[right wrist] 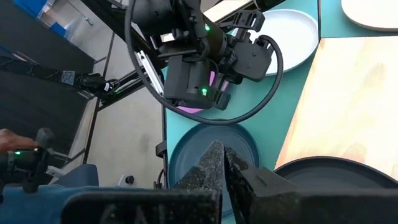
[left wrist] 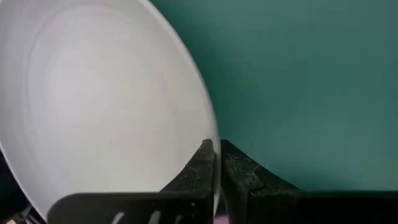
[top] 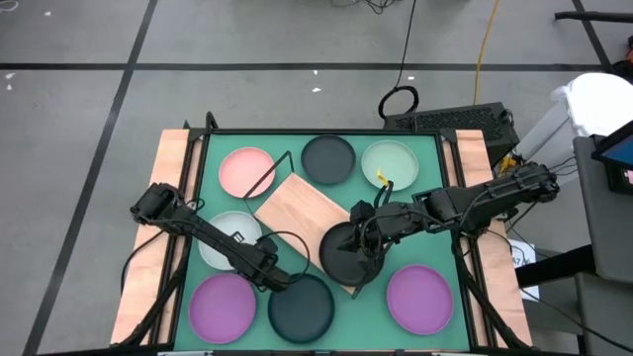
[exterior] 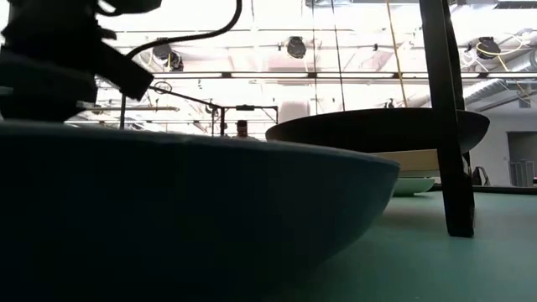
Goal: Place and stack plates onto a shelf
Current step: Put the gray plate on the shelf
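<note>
My left fingers (left wrist: 214,163) are pinched narrow on the rim of the pale grey-green plate (left wrist: 106,99), which is being lifted at a tilt off the green bench (left wrist: 311,81) with its bowl spreading away to one side of my fingertips. My right fingers (right wrist: 222,163) are pressed fully together, holding nothing, above the near rim of the black plate (top: 348,249) that rests on the end of the wooden shelf (top: 302,210). A dark grey plate (right wrist: 205,146) sits on the bench just beyond their tips.
</note>
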{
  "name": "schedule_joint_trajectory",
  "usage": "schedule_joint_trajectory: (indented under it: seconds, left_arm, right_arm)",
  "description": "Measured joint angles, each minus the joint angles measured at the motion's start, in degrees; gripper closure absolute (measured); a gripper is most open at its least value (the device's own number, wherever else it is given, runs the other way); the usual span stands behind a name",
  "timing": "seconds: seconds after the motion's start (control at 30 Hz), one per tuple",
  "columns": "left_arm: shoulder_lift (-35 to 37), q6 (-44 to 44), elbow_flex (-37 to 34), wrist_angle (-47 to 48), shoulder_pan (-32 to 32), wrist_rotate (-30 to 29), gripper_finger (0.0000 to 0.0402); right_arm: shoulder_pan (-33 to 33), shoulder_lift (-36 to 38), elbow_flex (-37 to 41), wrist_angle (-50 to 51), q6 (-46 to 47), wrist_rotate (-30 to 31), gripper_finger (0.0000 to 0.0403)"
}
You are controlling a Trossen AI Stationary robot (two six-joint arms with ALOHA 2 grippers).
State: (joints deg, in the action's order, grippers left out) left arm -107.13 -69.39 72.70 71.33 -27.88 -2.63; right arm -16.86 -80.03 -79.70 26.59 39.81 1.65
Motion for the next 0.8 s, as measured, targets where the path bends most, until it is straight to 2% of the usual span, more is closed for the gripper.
schedule_joint_trajectory:
  seconds: [0.5, 0.8]
  left_arm:
    - [0.0, 0.3, 13.6, 8.4, -1.1, 2.6, 0.0391]
    - [0.0, 1.7, 22.2, 10.2, -1.3, 2.5, 0.0391]
  right_arm:
    - [0.0, 0.0, 0.0, 0.0, -1.5, 1.0, 0.0403]
    - [-0.1, 0.8, 0.0, 1.9, 4.1, 3.1, 0.0403]
